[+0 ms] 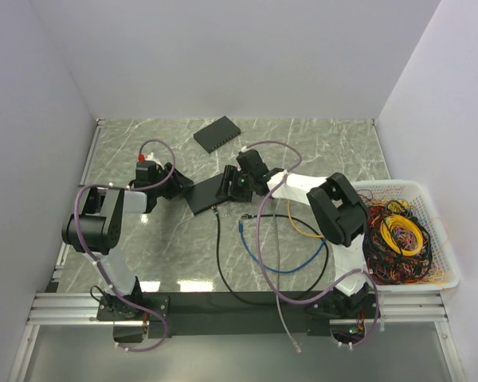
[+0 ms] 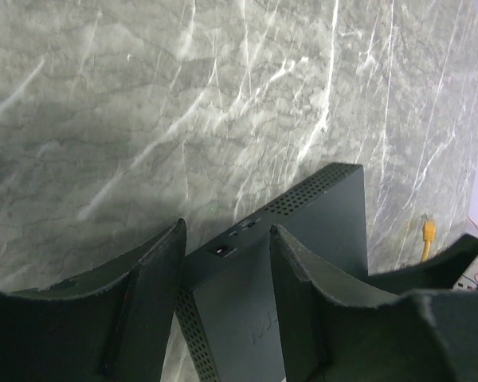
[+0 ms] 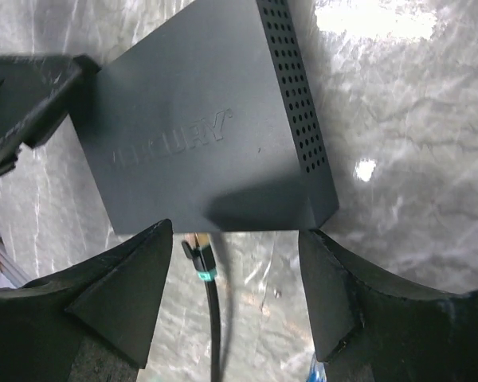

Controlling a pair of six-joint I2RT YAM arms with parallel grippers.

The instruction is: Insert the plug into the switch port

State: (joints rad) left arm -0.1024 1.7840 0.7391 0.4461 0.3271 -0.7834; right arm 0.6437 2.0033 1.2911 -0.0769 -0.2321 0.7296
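Note:
The switch, an oblong dark-grey box, lies alone at the far middle of the table; its ports show along its near edge. Both grippers are at a squarer flat black slab instead. My left gripper is open, its fingers over the slab's left corner. My right gripper is open and empty at the slab's near-right edge. The orange-yellow cable lies by the right arm. Its orange end with the plug rests on the table beyond the slab, held by nothing.
A black cable is plugged into the slab's edge; its connector lies between my right fingers. A blue cable loops near the front, its tip close by. A white basket of tangled cables stands at the right.

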